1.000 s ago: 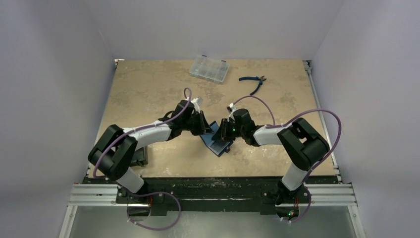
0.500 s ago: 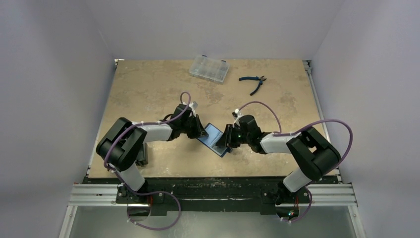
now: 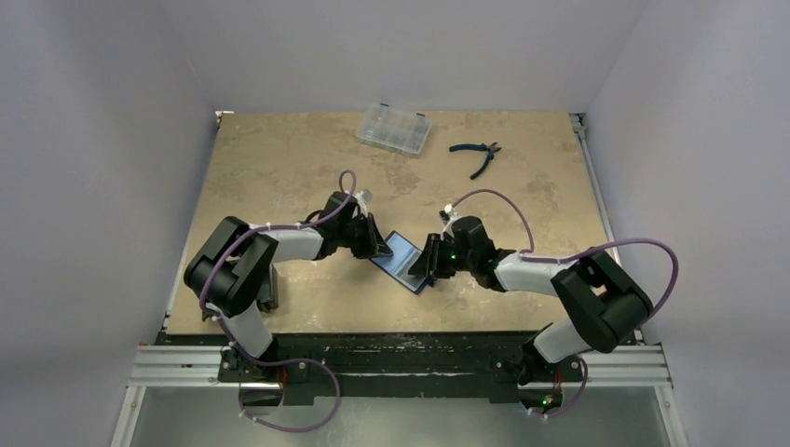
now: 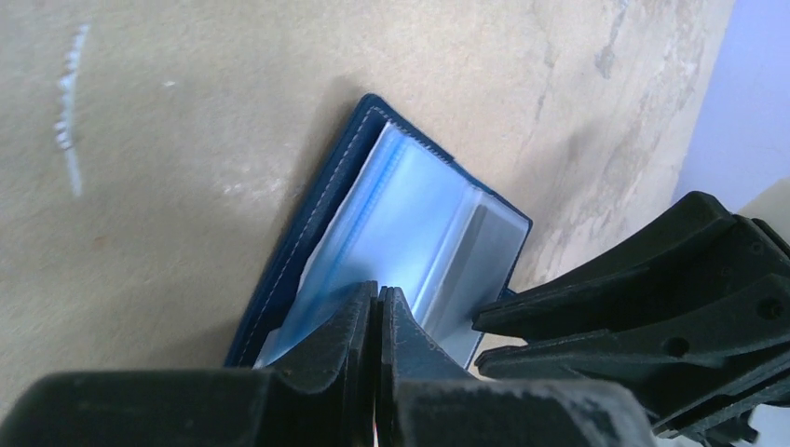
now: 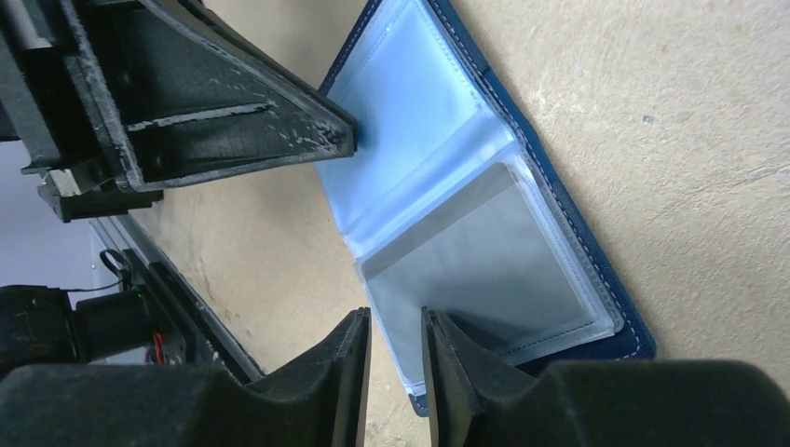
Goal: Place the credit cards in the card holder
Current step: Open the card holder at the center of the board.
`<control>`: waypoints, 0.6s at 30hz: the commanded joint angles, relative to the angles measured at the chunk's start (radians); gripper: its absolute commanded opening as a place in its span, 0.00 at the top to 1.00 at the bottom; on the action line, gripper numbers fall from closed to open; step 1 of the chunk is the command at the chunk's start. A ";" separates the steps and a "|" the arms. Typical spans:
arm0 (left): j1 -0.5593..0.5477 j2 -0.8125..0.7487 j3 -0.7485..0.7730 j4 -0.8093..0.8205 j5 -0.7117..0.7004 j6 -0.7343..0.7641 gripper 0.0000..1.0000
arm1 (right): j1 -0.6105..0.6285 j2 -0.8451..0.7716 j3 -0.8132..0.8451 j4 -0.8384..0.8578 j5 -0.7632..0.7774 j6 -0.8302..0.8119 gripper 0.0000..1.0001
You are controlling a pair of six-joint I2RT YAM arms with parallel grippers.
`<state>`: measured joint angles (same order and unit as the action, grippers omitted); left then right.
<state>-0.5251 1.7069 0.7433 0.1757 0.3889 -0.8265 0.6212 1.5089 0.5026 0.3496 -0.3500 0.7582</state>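
The navy card holder (image 3: 402,261) lies open on the table between both grippers, its clear sleeves (image 5: 419,112) facing up. A grey credit card (image 5: 484,270) shows inside the sleeve on the half nearer my right gripper; it also appears as a grey credit card (image 4: 480,251) in the left wrist view. My left gripper (image 4: 377,291) is shut, its tips pressed down on the other half's sleeve (image 4: 410,214). My right gripper (image 5: 396,317) stands narrowly open at the card-side edge of the holder, one finger over the sleeve's corner, with nothing clamped between the jaws.
A clear plastic compartment case (image 3: 393,128) and blue-handled pliers (image 3: 475,154) lie at the far side of the table. A black object (image 3: 268,293) sits by the near left edge, beside the left arm's base.
The card holder, held tilted up between the grippers a second ago, now lies open and flat. The left gripper has lowered, the right one has moved sideways, and the right jaws have parted slightly.
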 commanded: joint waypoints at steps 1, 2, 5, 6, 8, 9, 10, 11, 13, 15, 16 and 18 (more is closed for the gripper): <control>0.006 0.026 0.098 -0.037 0.160 0.022 1.00 | 0.001 -0.065 0.067 -0.124 -0.005 -0.045 0.65; 0.002 0.024 0.120 -0.037 0.190 0.019 1.00 | -0.001 -0.068 0.072 -0.123 -0.016 -0.038 0.64; -0.016 0.019 0.158 -0.025 0.249 -0.002 1.00 | -0.008 -0.061 0.093 -0.149 0.000 -0.058 0.64; -0.024 0.021 0.167 -0.017 0.261 -0.011 1.00 | -0.010 -0.056 0.093 -0.146 0.001 -0.060 0.64; -0.038 0.027 0.175 0.004 0.274 -0.028 1.00 | -0.010 -0.040 0.080 -0.129 -0.005 -0.058 0.67; -0.042 0.030 0.170 0.006 0.265 -0.031 1.00 | -0.010 -0.032 0.071 -0.113 -0.008 -0.053 0.68; -0.041 0.032 0.163 0.005 0.245 -0.033 1.00 | -0.009 -0.026 0.057 -0.096 -0.010 -0.047 0.70; -0.036 0.035 0.147 0.003 0.219 -0.030 1.00 | -0.009 -0.020 0.040 -0.078 -0.008 -0.039 0.71; -0.011 0.048 0.101 0.018 0.151 -0.026 1.00 | -0.010 -0.005 0.003 -0.047 0.001 -0.030 0.73; 0.037 0.076 0.044 0.068 0.149 -0.053 1.00 | -0.014 0.017 -0.028 -0.017 0.006 -0.022 0.75; 0.060 0.092 0.020 0.100 0.155 -0.066 1.00 | -0.019 0.027 -0.044 -0.001 0.006 -0.014 0.76; 0.083 0.117 0.004 0.082 0.117 -0.041 1.00 | -0.023 0.040 -0.080 0.043 0.001 0.008 0.76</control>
<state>-0.5064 1.7660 0.8047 0.2218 0.5697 -0.8616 0.6079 1.5120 0.4877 0.3305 -0.3691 0.7448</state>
